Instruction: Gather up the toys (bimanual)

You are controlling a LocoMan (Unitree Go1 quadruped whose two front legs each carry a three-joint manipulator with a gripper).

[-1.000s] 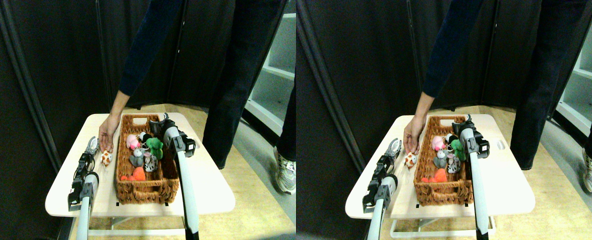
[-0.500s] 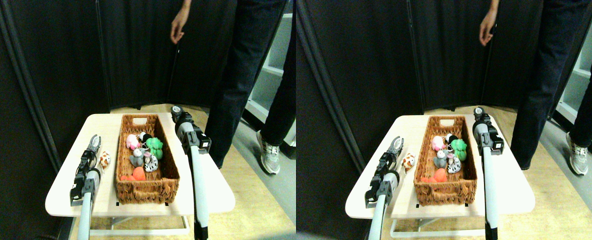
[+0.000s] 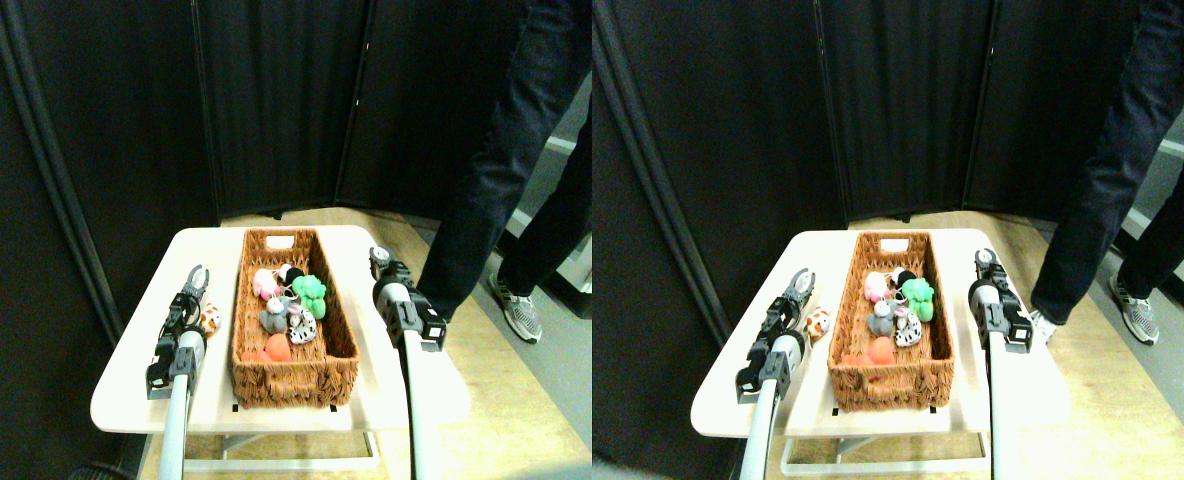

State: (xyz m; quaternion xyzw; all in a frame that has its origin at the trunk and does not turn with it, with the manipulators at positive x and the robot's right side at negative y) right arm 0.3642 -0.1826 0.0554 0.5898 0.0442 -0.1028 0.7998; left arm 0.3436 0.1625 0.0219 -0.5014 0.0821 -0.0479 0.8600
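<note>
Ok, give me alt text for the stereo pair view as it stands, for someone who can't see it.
A long wicker basket on a pale table holds several small soft toys; one giraffe-spotted toy lies on the table left of it, beside the left gripper. The right gripper hangs right of the basket, and a person's legs stand behind.

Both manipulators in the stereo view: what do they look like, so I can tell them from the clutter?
Each is a slim pale grey-white tube ending in blocky black hardware. The left pincer has thin, light-edged prongs on a black bracketed wrist. The right pincer is a dark, rounded head with a pale round spot above a boxy black module. No loose cables or legible markings show.
</note>
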